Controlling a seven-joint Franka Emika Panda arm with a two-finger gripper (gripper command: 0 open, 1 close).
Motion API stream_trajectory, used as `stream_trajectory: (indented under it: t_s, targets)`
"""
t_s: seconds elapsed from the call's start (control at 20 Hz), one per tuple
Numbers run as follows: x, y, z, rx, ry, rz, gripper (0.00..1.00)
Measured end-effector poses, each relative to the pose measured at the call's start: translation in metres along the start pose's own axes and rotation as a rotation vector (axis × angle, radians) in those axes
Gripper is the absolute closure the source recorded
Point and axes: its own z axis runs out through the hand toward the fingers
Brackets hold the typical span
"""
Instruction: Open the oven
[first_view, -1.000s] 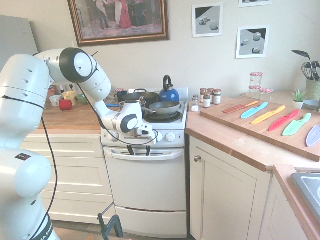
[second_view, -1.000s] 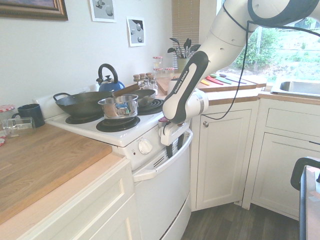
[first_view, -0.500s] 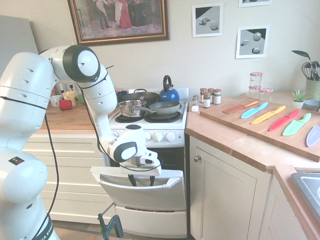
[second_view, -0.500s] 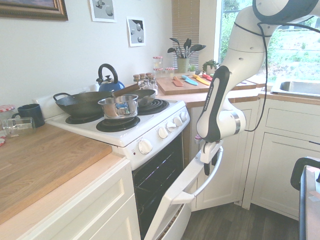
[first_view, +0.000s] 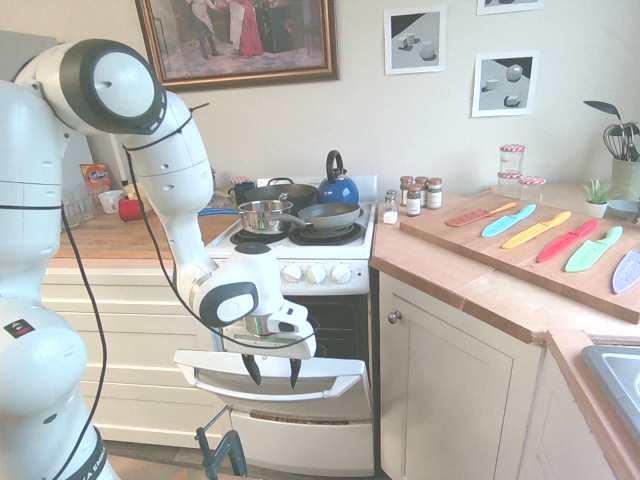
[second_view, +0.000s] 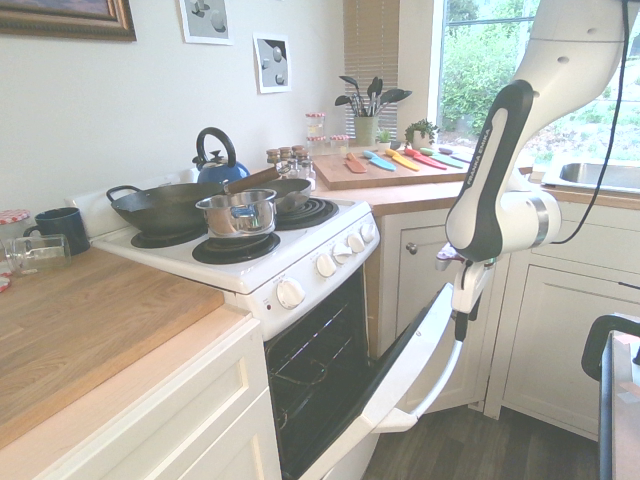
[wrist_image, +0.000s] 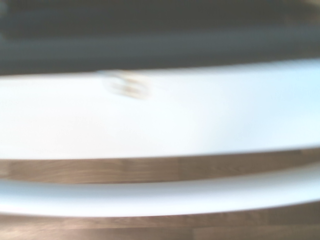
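Narrow white freestanding oven (first_view: 300, 300) set between cream lower cabinets under butcher-block wooden counters (first_view: 470, 285), its drop-down door (first_view: 270, 375) swung well down and tilted, dark cavity with a wire rack (second_view: 310, 375) exposed behind it. Door's white bar handle (second_view: 440, 355) at the near, outer edge, seen in the wrist view as a blurred pale bar (wrist_image: 160, 192) over wood-toned floor. White jointed robot arm (first_view: 170, 170) reaching in from the left in the first exterior view, from the right in the second. Black two-finger gripper (first_view: 272, 368) pointing down at the top edge of the door, by the handle; jaws apart, fingers side by side along it, no clear grip seen. On the black burners: a dark wok-like pan (second_view: 165, 205), a grey frying pan (first_view: 328, 213), a small steel saucepan (second_view: 237, 212), and a blue kettle with a black handle (first_view: 337, 185) at the far side. Round white knobs (second_view: 325, 263) along the front panel above the cavity. To the right, a wooden cutting board (first_view: 520, 245) with coloured knives, and small spice jars (first_view: 415, 195) near the wall
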Motion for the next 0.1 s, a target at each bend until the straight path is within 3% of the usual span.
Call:
stream_trajectory:
  t_s: [0.1]
  targets:
    - [-0.003,-0.025,-0.028,-0.008,-0.018,-0.037,0.00]
